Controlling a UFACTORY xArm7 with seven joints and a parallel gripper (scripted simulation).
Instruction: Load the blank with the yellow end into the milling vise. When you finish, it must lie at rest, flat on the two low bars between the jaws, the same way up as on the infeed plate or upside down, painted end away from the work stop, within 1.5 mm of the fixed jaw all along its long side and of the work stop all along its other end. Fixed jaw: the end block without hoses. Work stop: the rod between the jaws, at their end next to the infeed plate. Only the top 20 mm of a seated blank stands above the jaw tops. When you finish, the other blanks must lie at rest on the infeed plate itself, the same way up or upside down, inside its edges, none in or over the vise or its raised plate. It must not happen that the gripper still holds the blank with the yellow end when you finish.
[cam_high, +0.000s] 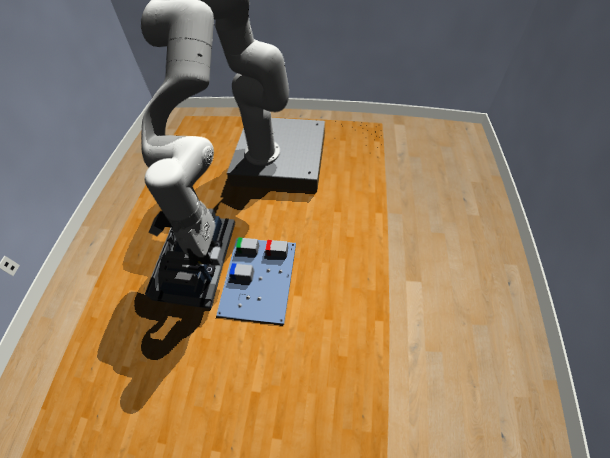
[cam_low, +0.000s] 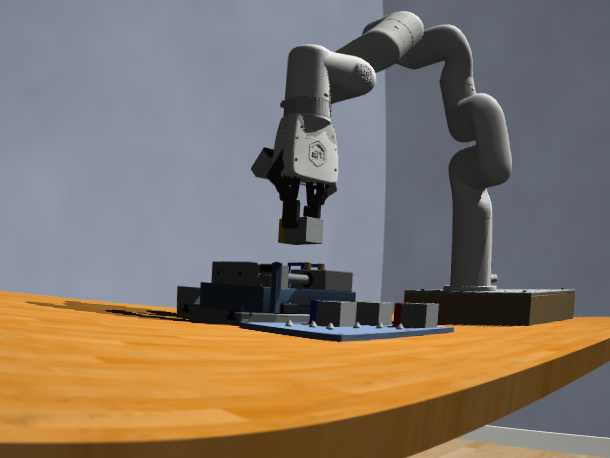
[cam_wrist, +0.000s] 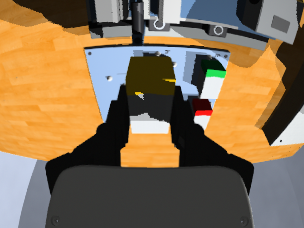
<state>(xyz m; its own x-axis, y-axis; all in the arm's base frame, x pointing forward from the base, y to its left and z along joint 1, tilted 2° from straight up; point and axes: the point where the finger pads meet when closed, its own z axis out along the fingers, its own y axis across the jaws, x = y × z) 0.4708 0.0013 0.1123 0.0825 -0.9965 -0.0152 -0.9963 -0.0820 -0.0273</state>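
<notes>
The gripper (cam_wrist: 150, 98) grips the yellow-ended blank (cam_wrist: 151, 75), its yellow end toward the picture's top.

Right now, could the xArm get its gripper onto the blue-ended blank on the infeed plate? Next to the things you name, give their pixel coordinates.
Probably not yet: the gripper (cam_low: 301, 215) (cam_wrist: 150, 98) is shut on the yellow-ended blank (cam_low: 311, 231) (cam_wrist: 150, 75). The blue-ended blank (cam_high: 243, 273) (cam_low: 336, 314) itself looks uncovered from above.

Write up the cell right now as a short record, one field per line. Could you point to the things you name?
gripper: the gripper (cam_high: 204, 256) (cam_low: 302, 220) (cam_wrist: 150, 98), shut on the yellow-ended blank (cam_high: 216, 255) (cam_low: 311, 231) (cam_wrist: 150, 75)
held blank: raised, clear of the vise (cam_high: 187, 280) (cam_low: 232, 275) (cam_wrist: 275, 25)
infeed plate (cam_high: 270, 310) (cam_low: 345, 336) (cam_wrist: 97, 62): green-ended blank (cam_high: 249, 246) (cam_low: 376, 314) (cam_wrist: 212, 86), red-ended blank (cam_high: 277, 249) (cam_low: 421, 316) (cam_wrist: 202, 111), blue-ended blank (cam_high: 243, 273) (cam_low: 337, 314)
seating: not done
likely next: lining up over the vise, then lowering
</notes>
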